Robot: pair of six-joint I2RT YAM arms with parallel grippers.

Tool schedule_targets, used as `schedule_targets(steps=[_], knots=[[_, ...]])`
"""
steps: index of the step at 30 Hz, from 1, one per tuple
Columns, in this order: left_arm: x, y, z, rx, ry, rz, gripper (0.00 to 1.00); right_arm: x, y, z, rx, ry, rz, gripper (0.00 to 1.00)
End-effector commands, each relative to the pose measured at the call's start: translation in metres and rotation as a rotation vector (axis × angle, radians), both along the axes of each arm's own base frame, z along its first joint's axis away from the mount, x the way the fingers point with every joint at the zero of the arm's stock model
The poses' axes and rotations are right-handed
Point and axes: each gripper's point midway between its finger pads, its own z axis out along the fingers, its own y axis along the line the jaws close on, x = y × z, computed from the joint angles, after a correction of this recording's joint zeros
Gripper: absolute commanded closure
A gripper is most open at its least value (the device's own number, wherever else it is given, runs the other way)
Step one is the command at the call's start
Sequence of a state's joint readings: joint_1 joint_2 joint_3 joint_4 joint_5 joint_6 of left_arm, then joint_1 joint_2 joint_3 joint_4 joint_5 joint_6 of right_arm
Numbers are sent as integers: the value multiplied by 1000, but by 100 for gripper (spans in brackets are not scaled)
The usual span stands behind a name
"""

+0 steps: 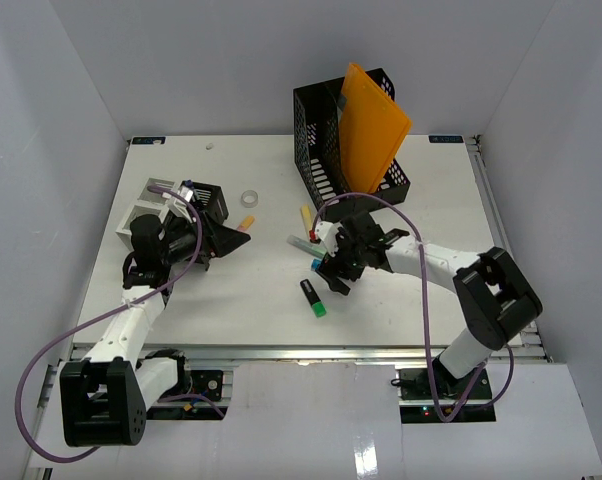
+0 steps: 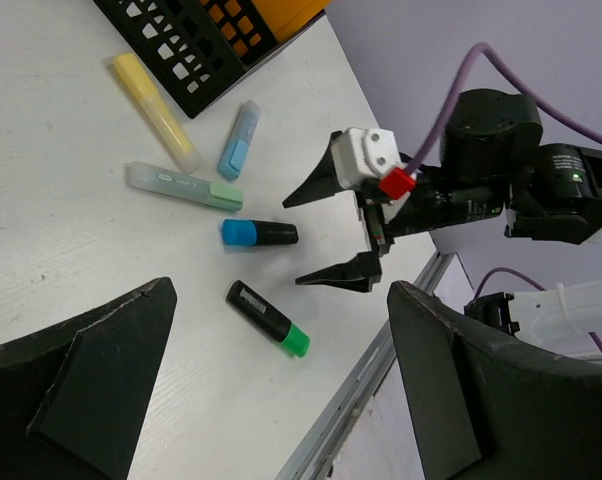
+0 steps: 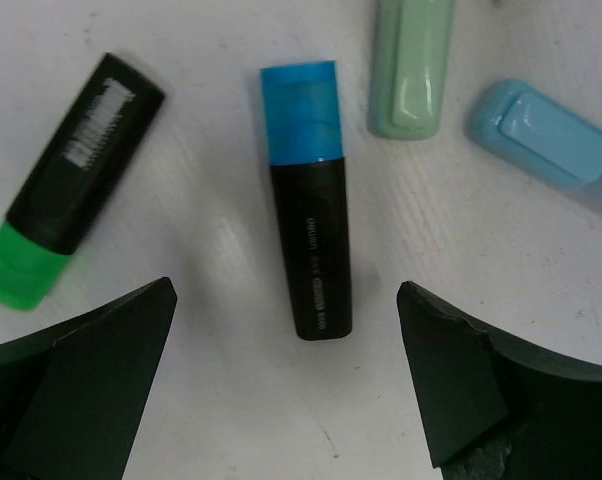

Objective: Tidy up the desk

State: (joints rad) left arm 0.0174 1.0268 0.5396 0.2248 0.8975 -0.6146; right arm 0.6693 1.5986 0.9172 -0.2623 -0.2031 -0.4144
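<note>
My right claw (image 1: 330, 272) wide over blue-capped black highlighter (image 3: 309, 240), before black mesh file holder (image 1: 321, 170) | white desk (image 1: 411, 300): tidying barely begun

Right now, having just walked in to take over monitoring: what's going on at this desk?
The right gripper hangs open over a blue-capped black highlighter, jaws either side of it, not yet closed. The left gripper, also open and empty, hovers above the desk. Nothing is held; a green-capped highlighter and pastel highlighters lie scattered near the black mesh file holder.
</note>
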Motion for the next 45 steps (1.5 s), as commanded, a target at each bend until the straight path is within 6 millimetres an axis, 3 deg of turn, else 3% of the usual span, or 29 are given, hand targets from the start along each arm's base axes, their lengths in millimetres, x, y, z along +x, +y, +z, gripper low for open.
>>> schedule_targets(steps=[1,4,9,15,19,24,27,30,33,37,45], knots=[[-6,-2,4,17,-30,-31,2,40,6,16,-4,-119,-84,1],[-6,-1,3,20,-23,-21,2,39,5,6,-22,-109,-63,0],[-7,-3,-2,3,14,-35,2,27,10,-10,-28,-36,3,23],[-9,-7,-11,-35,82,-65,2,14,4,-25,-52,-6,56,38],[-13,-17,-13,-59,100,-94,2,5,1,-28,-52,-2,104,68],[-20,-40,-27,-82,215,-78,2,-4,-3,-25,-45,-9,153,88],[-29,-71,-27,-66,248,-96,2,-11,-6,-18,-26,-11,188,92],[-24,-81,-28,-69,287,-42,6,-17,-7,-1,39,2,219,92],[-18,-92,-27,-82,321,8,12,-11,-15,33,157,-11,214,92],[-11,-110,-25,-111,334,40,12,-17,-23,81,362,-21,236,92],[13,-167,-11,-157,293,47,12,-15,-35,102,467,-35,164,92]])
